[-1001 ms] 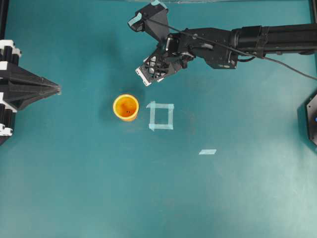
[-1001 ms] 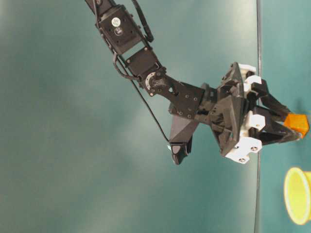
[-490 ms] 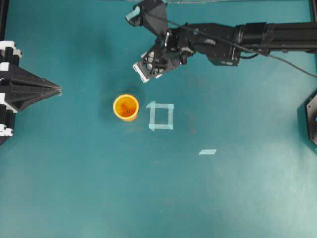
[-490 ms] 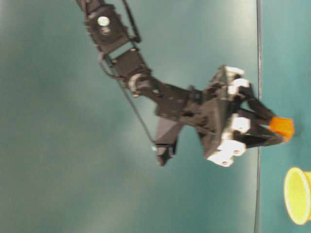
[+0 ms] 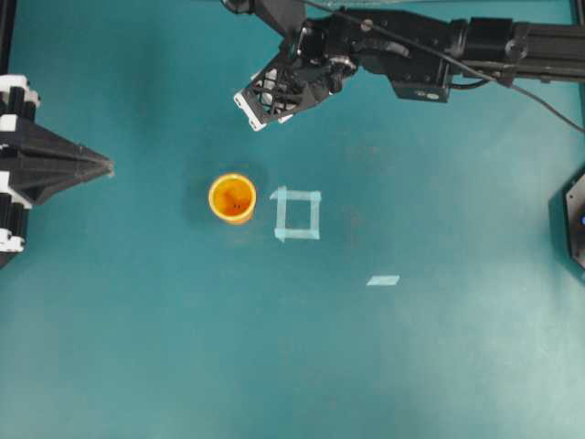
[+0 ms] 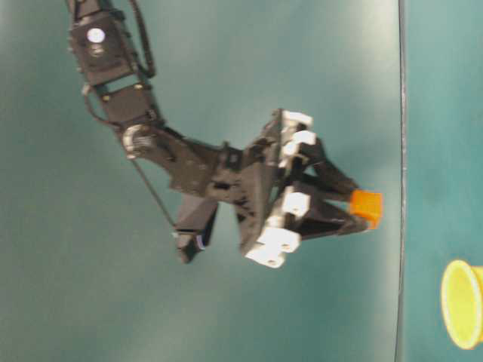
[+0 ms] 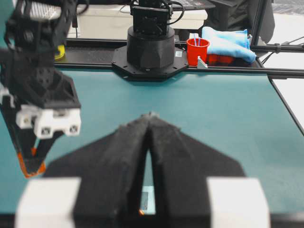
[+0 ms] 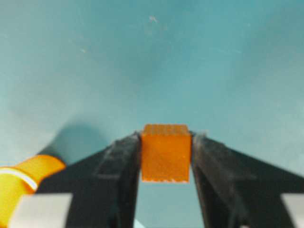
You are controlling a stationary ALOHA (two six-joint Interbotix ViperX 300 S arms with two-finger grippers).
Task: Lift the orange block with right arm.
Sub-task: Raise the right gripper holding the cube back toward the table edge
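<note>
Showing from the wrist: right hand [image 8: 166,156] clamps orange block [image 8: 166,153].

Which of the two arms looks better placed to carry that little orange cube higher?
The right. Its gripper already clamps the cube between its fingers, clear of the table. The left gripper sits shut at the table's edge, well away from the cube.
</note>
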